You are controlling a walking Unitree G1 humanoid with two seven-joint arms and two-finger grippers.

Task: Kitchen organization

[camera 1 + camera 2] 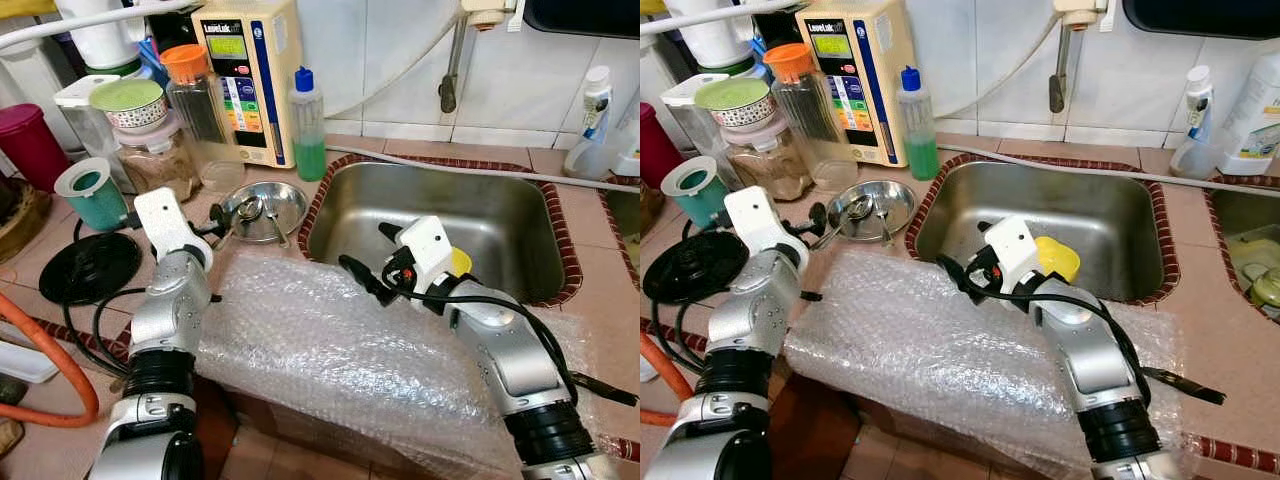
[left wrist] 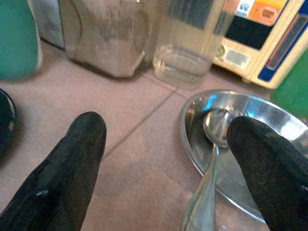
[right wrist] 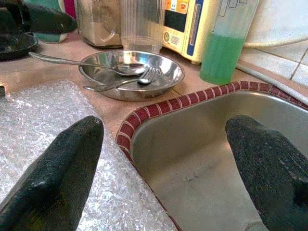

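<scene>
While the left gripper [image 2: 166,159] hangs spread apart beside the steel plate [image 1: 284,212], one finger [image 2: 269,163] sits over the plate's rim, close to a spoon [image 2: 214,144] whose handle juts over the edge. A fork [image 3: 120,83] lies in the plate too. Right of the plate, the right gripper [image 3: 163,168] is released and empty over the corner of the sink [image 1: 520,195]. Bubble wrap [image 1: 330,350] covers the counter in front of the plate.

A home kitchen: a steel sink [image 1: 440,215] sunk in a tiled tabletop [image 1: 590,270], a tap [image 1: 452,60] on the far wall, food jars [image 1: 155,155] far left.
</scene>
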